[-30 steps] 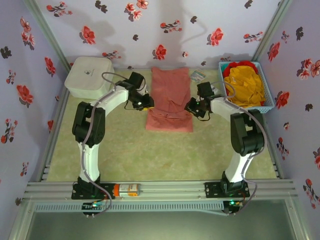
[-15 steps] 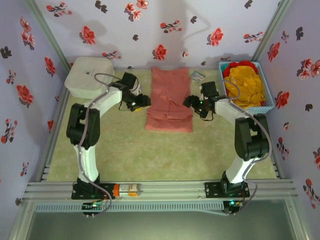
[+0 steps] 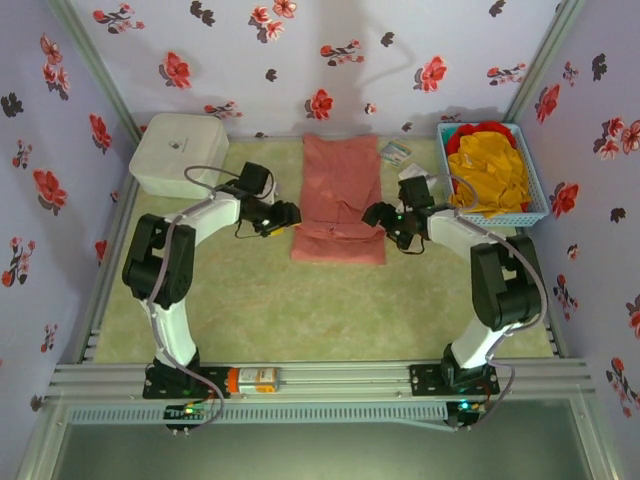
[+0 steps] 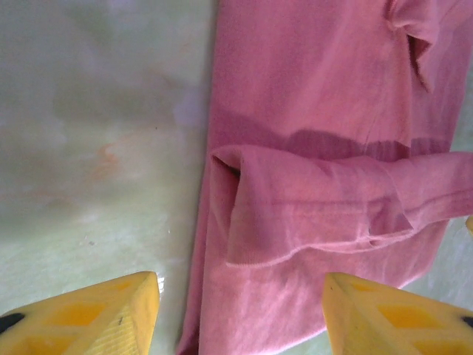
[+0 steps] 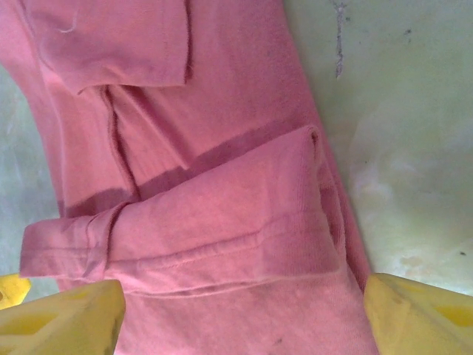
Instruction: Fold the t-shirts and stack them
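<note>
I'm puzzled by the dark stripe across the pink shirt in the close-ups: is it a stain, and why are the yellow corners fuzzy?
Left wrist view: the stripe on the pink shirt looks like shadow under its folded hem; the left fingertips are too near to focus. Right wrist view: likewise.

Soft even light; wrist views blurry, t-shirt (image 4: pixel 310 111) folds shadowed.

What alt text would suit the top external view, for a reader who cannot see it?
A salmon-pink t-shirt lies partly folded on the green table, with the left pincer and right pincer open at its sides. A blue basket of yellow and red t-shirts stands at far right, a white box at far left.
</note>
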